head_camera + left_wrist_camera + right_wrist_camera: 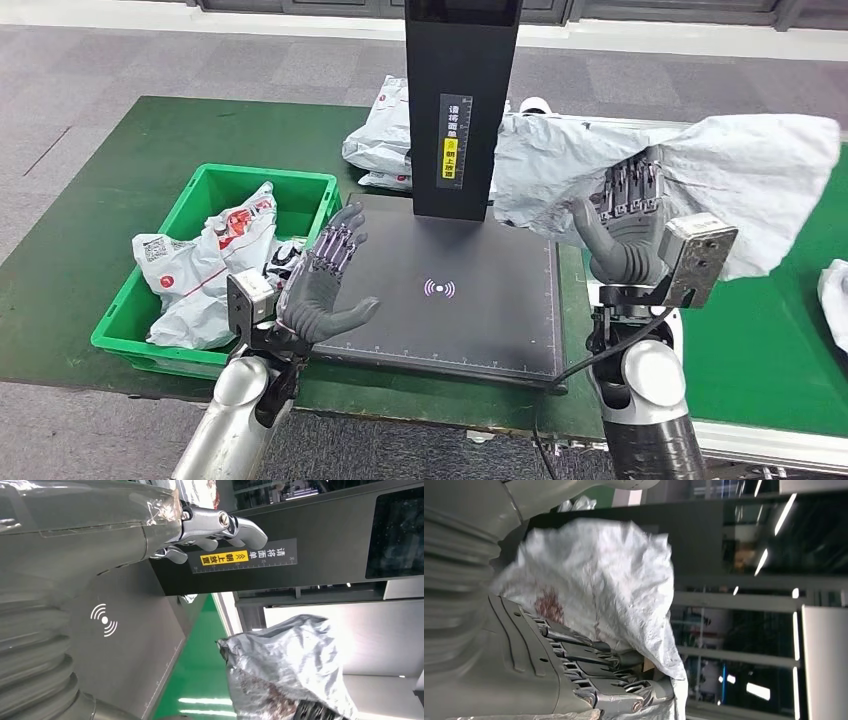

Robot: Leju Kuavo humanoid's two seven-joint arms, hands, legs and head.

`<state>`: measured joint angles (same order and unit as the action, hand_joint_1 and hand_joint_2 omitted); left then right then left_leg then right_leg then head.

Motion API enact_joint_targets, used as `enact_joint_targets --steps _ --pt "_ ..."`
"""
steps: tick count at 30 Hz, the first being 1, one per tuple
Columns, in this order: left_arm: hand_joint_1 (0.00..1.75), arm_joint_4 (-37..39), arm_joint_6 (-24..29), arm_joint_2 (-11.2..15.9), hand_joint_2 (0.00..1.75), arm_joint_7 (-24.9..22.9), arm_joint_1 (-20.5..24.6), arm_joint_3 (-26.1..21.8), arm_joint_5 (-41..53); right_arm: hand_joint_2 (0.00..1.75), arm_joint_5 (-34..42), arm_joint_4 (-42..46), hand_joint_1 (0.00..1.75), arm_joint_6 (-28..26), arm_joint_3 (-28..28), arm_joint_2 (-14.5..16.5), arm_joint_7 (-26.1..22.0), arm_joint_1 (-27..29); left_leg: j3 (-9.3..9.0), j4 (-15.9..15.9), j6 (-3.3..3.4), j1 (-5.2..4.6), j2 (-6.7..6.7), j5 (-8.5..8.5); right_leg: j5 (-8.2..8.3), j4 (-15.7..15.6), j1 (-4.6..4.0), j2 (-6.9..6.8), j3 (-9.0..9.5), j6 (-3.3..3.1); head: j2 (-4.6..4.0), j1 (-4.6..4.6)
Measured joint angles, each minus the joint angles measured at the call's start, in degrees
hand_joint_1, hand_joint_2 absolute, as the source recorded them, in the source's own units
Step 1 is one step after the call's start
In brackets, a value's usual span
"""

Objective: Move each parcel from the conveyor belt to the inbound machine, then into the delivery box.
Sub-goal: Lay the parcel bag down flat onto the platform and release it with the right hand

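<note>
Your right hand (625, 215) grips the grey parcel (700, 170) aloft beside the scanner column (462, 100); your left hand (322, 285) hovers empty, fingers spread, over the scanner plate (480, 320). The limp bag may snag the column or slip.

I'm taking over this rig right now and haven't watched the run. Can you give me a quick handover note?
Right hand holds a grey parcel in the air, beside the inbound machine's black column.
Left hand is open and holds nothing, over the left edge of the machine's black scan pad.
Green delivery box already has white parcels in it.
More parcels lie on the green table behind the column.
Left: lay the held parcel on the pad, move it to the box, then the rest.
</note>
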<state>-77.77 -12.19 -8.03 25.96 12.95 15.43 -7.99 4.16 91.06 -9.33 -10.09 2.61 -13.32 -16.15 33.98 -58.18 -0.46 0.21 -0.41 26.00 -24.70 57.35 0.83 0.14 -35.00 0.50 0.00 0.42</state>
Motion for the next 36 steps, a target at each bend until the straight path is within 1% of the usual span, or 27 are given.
enact_joint_targets --steps 4,7,10,15,18,22,29,33,36 --pt "0.00 0.68 0.12 -0.21 1.75 -0.09 0.41 0.01 0.12 1.75 0.77 0.33 0.00 -0.07 1.45 -0.01 0.65 1.81 0.00 0.00 0.00 0.00 0.02 0.00 0.00 0.02 0.00 0.03 -0.01 0.00 0.01 0.00" --pt "0.00 1.00 0.08 -0.44 1.75 -0.52 0.59 0.05 0.19 1.75 0.52 -1.41 0.00 1.35 1.77 -0.05 3.54 1.70 0.01 0.01 0.00 0.00 0.05 0.00 0.00 0.02 0.00 0.07 -0.01 0.00 0.01 0.00" --pt "0.00 1.26 -0.23 -0.58 1.75 -1.14 0.84 0.25 0.19 1.75 -2.47 -7.81 0.00 5.64 1.79 -0.28 7.01 -0.44 0.01 0.01 0.00 0.00 0.11 0.00 0.01 0.02 0.00 0.09 0.00 0.00 0.01 0.00" --pt "0.00 1.53 -1.31 -0.63 1.75 -1.63 0.95 0.51 0.09 1.75 -8.01 -22.13 0.00 15.10 0.96 0.04 7.59 -6.42 0.04 0.01 -0.03 0.00 0.10 -0.09 0.08 0.05 0.00 0.06 0.02 0.00 0.01 0.00" --pt "0.00 1.64 -1.75 -0.66 1.75 -1.74 0.99 0.92 0.10 1.75 -10.94 -30.11 0.00 18.28 -1.33 0.96 8.00 -10.51 0.02 0.01 -0.05 0.01 0.10 -0.10 0.08 0.08 0.00 0.08 0.00 -0.01 0.00 -0.01" --pt "0.00 1.21 -2.02 -0.68 1.75 -1.78 0.84 1.50 0.34 1.75 -15.15 -37.69 0.00 20.24 -5.70 2.50 9.23 -14.42 0.03 0.02 -0.06 0.04 0.07 -0.10 0.06 0.11 -0.02 0.07 -0.01 -0.03 0.02 0.00" --pt "0.00 0.03 -2.04 -0.67 1.75 -1.80 0.61 1.86 0.65 1.75 -18.98 -44.70 0.00 22.03 -11.27 5.09 10.80 -17.74 0.05 0.02 -0.06 0.04 0.07 -0.10 0.04 0.11 -0.02 0.07 -0.02 -0.05 0.00 0.01" --pt "0.00 -0.16 -2.31 -0.71 1.75 -1.95 0.87 2.62 0.95 1.75 -20.98 -49.16 0.00 25.18 -14.79 7.92 10.41 -19.65 0.02 0.02 -0.06 0.04 0.10 -0.10 0.04 0.11 -0.02 0.10 -0.04 -0.06 0.01 0.01" --pt "0.00 -0.34 -2.89 -0.75 1.75 -1.74 1.06 3.31 0.96 1.75 -21.56 -51.97 0.00 26.39 -17.37 10.17 9.62 -20.41 0.02 0.02 -0.07 0.05 0.06 -0.11 0.04 0.12 -0.03 0.06 -0.04 -0.06 0.01 0.00"
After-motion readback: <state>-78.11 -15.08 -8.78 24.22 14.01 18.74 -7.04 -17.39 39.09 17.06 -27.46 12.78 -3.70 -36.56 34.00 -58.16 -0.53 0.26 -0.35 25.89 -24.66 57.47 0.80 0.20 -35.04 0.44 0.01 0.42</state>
